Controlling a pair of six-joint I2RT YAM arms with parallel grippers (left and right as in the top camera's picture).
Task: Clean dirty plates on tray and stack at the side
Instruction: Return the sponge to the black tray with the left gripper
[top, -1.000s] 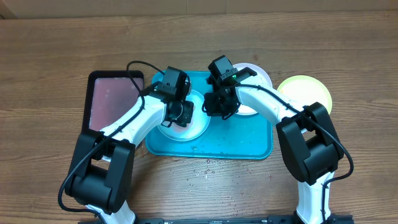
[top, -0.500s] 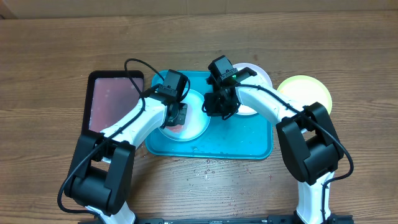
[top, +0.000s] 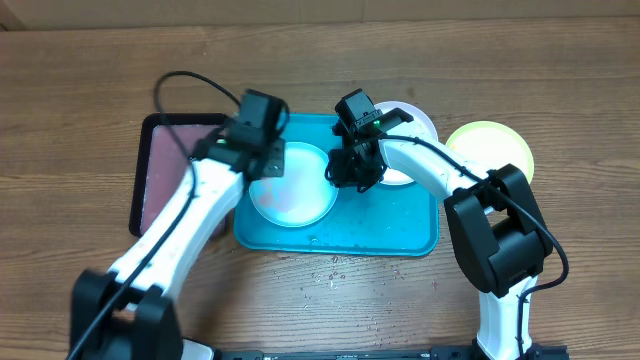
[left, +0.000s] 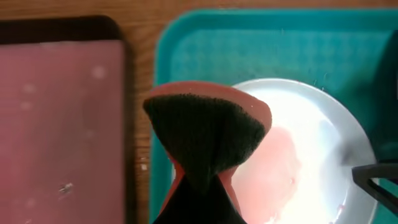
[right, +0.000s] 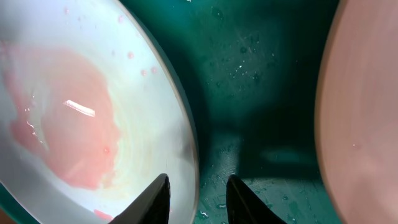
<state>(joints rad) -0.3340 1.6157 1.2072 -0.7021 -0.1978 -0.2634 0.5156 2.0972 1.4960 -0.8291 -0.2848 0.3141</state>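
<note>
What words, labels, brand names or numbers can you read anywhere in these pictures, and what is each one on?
None: no text can be read in any view. The smeared plate, the white plate, the yellow-green plate, the blue tray, the dark tray and the sponge all look unmarked.

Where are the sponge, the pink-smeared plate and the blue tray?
sponge (left: 205, 127): left wrist view, its dark scrubbing face.
pink-smeared plate (top: 295, 200): overhead view, its smeared middle.
blue tray (top: 400, 218): overhead view, bare wet floor.
</note>
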